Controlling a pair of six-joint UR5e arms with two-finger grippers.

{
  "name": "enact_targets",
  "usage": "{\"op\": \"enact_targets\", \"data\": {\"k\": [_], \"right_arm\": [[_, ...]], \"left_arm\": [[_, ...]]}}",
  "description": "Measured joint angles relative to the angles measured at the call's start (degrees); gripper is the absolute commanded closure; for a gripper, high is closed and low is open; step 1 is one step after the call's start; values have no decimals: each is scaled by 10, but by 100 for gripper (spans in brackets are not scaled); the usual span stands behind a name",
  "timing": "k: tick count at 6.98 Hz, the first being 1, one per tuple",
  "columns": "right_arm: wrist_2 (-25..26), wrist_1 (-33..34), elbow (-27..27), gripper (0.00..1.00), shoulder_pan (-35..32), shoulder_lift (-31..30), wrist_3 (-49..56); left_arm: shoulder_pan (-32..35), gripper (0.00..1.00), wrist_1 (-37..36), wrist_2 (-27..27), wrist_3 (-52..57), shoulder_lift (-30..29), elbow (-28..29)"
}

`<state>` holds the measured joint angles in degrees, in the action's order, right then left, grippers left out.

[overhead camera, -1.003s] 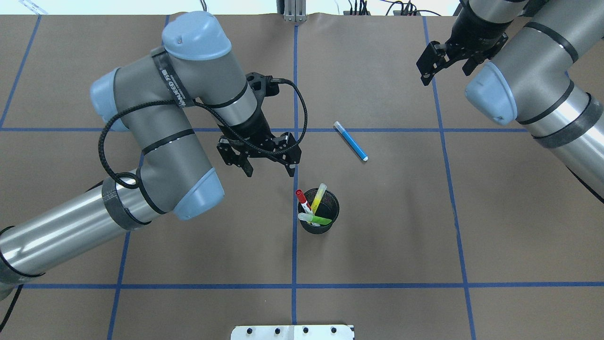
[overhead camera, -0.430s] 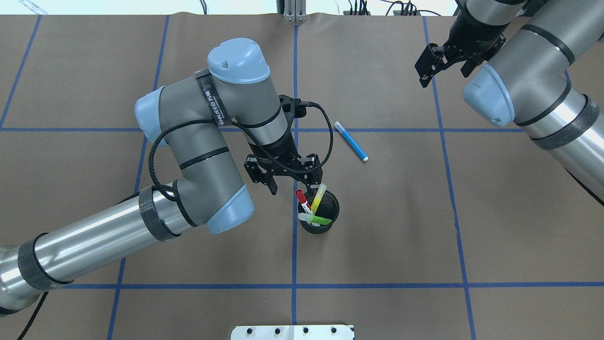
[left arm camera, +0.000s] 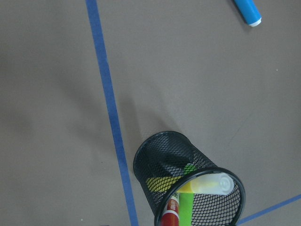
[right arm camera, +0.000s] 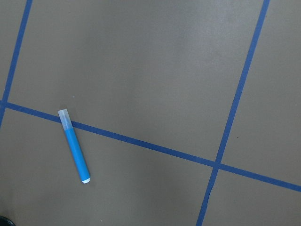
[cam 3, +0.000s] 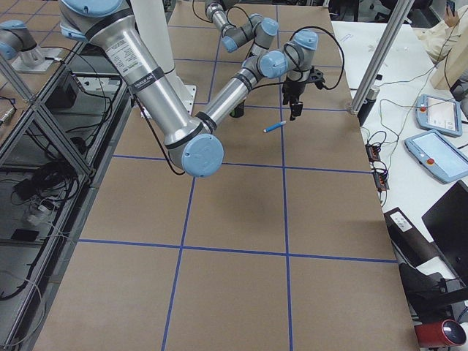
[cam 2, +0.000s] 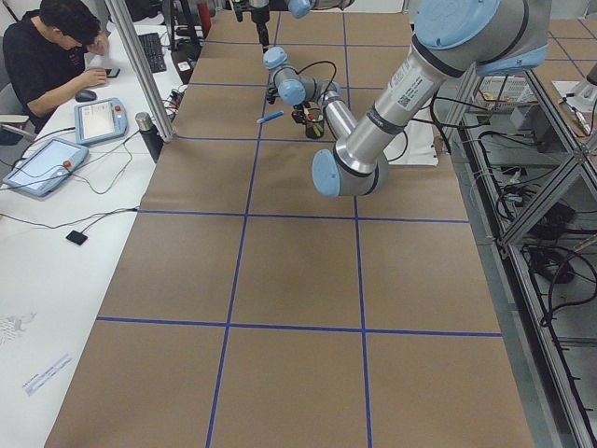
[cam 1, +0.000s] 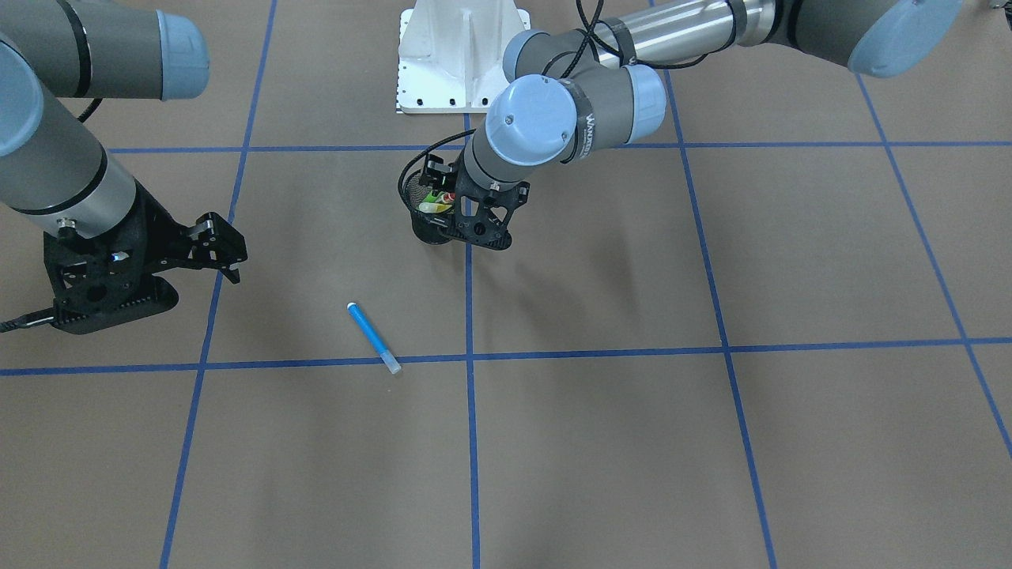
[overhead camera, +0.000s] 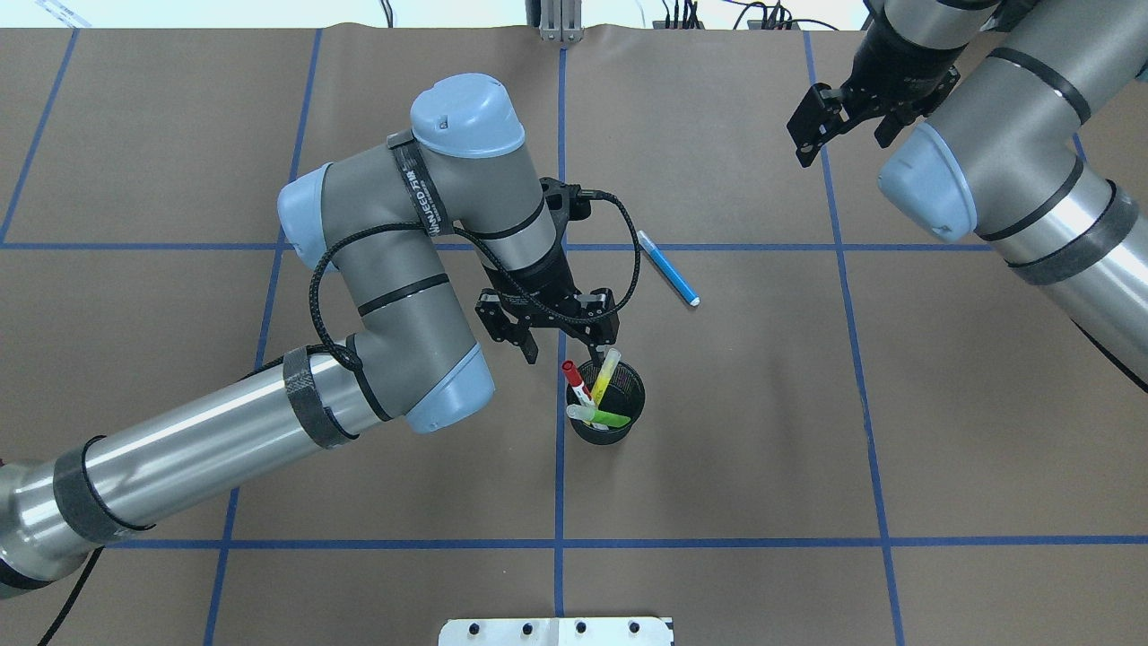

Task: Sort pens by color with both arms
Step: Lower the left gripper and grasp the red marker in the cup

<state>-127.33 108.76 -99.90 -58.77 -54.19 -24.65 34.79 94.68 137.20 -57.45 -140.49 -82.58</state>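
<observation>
Left gripper (overhead camera: 565, 348): my fingers are spread wide and pinch nothing. They hang just over the far rim of the mesh cup (overhead camera: 639, 395).
Red pen (overhead camera: 575, 380): it leans in the cup, cap up, nearest the gap between my fingers.
Yellow pen (overhead camera: 606, 371), green pen (overhead camera: 603, 416): both are in the same cup, crossed against the red one.
Handling: I judge these light, stiff and smooth. I'd take the barrel just under the cap, squarely, or it may swivel. The cup looks light enough to tip.
Blue pen (overhead camera: 667, 269): it lies flat on the brown paper (overhead camera: 717, 449), apart from the cup.
Right gripper (overhead camera: 843, 142): it is spread and empty, well away at the far corner.
</observation>
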Motion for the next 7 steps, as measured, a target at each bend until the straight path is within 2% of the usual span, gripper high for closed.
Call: {"op": "enact_targets", "data": {"k": [2, 7], "right_arm": [[1, 0, -2, 1, 1, 0, -6], [1, 0, -3, 1, 1, 0, -8]], "left_arm": [[0, 39, 3, 1, 3, 1, 3], [-2, 46, 5, 3, 3, 2, 2]]}}
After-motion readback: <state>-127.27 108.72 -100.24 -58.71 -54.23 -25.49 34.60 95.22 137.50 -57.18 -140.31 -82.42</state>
